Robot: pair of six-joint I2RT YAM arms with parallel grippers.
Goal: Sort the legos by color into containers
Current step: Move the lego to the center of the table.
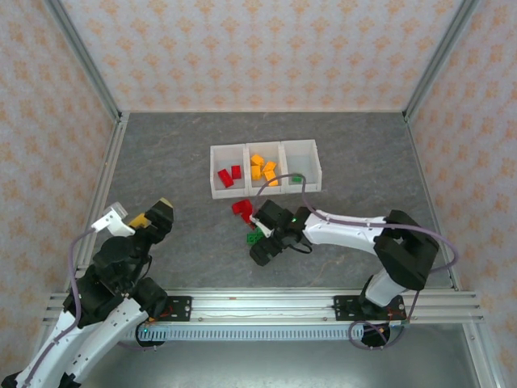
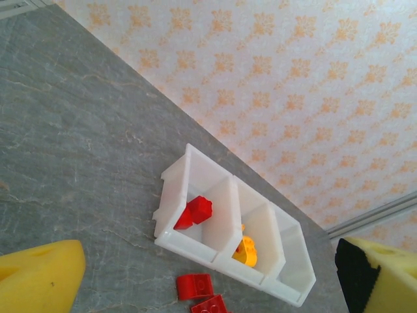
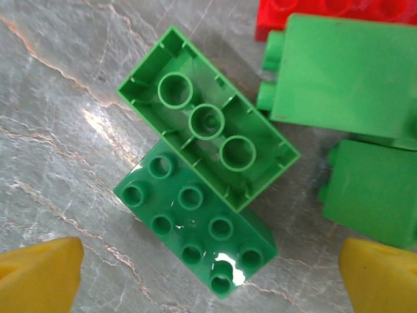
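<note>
The right gripper (image 3: 208, 280) hovers low, yellow-padded jaws spread wide and empty, above two small green plastic studded bricks (image 3: 195, 225) on the grey marbled table (image 1: 161, 153), one flipped hollow-side up, overlapping the other. Small red plastic bricks (image 1: 241, 208) lie loose near the translucent white three-compartment tray (image 1: 246, 146). The left gripper (image 1: 153, 212) hangs aside, jaws released, holding nothing.
</note>
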